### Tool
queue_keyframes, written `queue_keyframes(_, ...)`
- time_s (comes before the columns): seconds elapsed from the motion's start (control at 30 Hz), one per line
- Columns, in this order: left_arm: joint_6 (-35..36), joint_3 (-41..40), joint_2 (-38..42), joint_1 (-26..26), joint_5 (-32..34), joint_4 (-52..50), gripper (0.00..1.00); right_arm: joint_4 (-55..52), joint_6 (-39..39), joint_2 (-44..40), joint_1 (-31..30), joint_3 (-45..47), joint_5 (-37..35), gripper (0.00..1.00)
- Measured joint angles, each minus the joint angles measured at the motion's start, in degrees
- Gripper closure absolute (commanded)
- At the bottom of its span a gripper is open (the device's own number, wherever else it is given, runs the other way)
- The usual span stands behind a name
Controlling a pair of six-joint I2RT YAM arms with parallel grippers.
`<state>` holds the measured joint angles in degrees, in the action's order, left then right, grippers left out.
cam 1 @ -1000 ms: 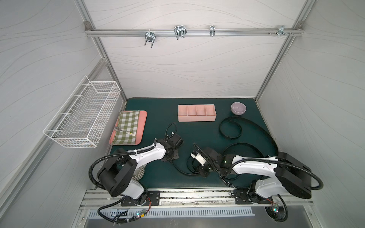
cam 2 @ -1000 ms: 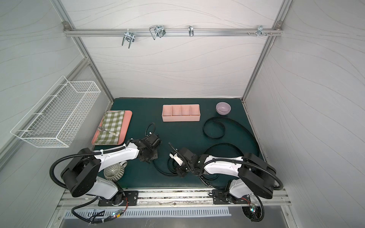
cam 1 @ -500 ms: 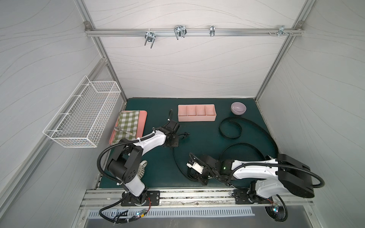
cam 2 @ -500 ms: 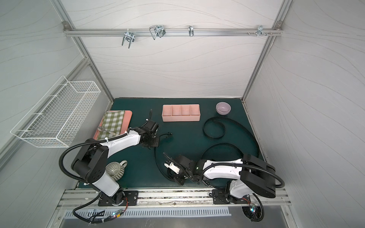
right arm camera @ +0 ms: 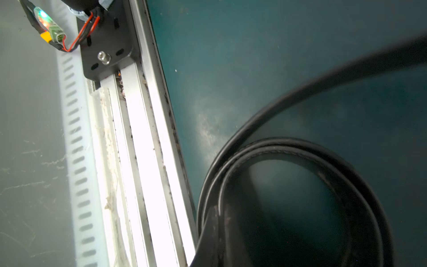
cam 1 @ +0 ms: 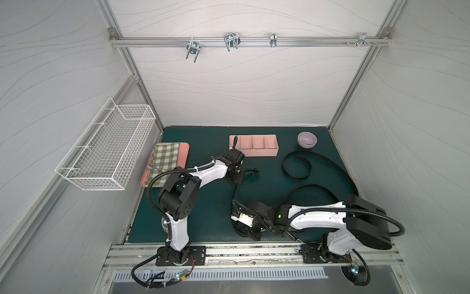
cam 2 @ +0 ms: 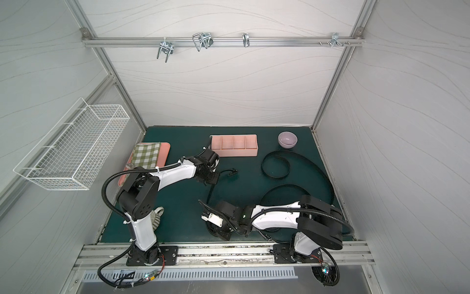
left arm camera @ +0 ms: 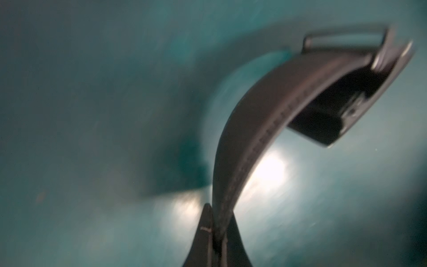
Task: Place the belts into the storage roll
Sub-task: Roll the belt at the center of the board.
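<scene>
Across the mat [cam 1: 203, 216], belt [left arm camera: 254, 120] stretched front-to-back, buckle end rightward; left claw [left arm camera: 218, 227], right claw [right arm camera: 218, 222] clamped on it

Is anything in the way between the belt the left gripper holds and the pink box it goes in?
Nothing visible. The left gripper pinches the belt just in front of the storage roll, with only green mat showing between them. The purple bowl stands off to its side.

Bowl [cam 1: 307, 145] right of storage roll [cam 1: 259, 152]
</scene>
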<state>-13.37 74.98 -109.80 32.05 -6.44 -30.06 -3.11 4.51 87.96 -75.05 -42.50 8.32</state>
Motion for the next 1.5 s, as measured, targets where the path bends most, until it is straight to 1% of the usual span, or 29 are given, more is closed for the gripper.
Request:
queue_keyframes(0.2,3.23,12.17,-7.06,-0.76,-7.34,-2.69,1.00,-0.44,-2.56,4.68,0.00,-5.49,-0.02,0.95)
queue_keyframes(0.4,6.12,24.33,-13.92,-1.05,-10.03,-8.79,1.00,-2.05,-4.02,7.72,0.00,-9.57,-0.46,0.95)
queue_keyframes(0.53,7.32,29.70,-16.83,-1.20,-11.43,-11.61,1.00,-4.96,-3.98,7.76,0.15,-10.54,-1.09,0.95)
queue_keyframes(0.67,7.82,31.10,-17.22,-1.20,-12.28,-12.92,1.00,-7.15,-3.93,7.76,0.94,-10.62,-1.01,0.95)
queue_keyframes(0.8,8.61,32.22,-17.51,-1.20,-13.07,-13.66,1.00,-6.60,-3.96,7.65,1.07,-9.75,-0.98,0.95)
queue_keyframes(1.1,8.57,33.66,-18.97,-0.52,-13.94,-15.10,1.00,2.03,-2.99,4.87,0.39,-2.97,-2.84,0.95)
queue_keyframes(1.27,7.30,32.13,-18.99,-0.33,-13.70,-13.57,1.00,6.16,-1.79,4.79,-0.50,-1.05,-4.90,0.95)
queue_keyframes(1.43,5.84,24.65,-18.71,-0.28,-13.42,-9.88,0.92,7.67,-0.76,5.38,-0.85,-1.03,-6.34,0.95)
queue_keyframes(1.47,5.62,23.67,-18.71,-0.28,-13.51,-9.64,0.90,7.87,-0.55,5.51,-0.92,-1.03,-6.45,0.95)
queue_keyframes(1.5,5.31,22.97,-18.71,-0.26,-13.99,-9.18,0.84,8.09,-0.42,5.64,-1.01,-1.03,-6.45,0.95)
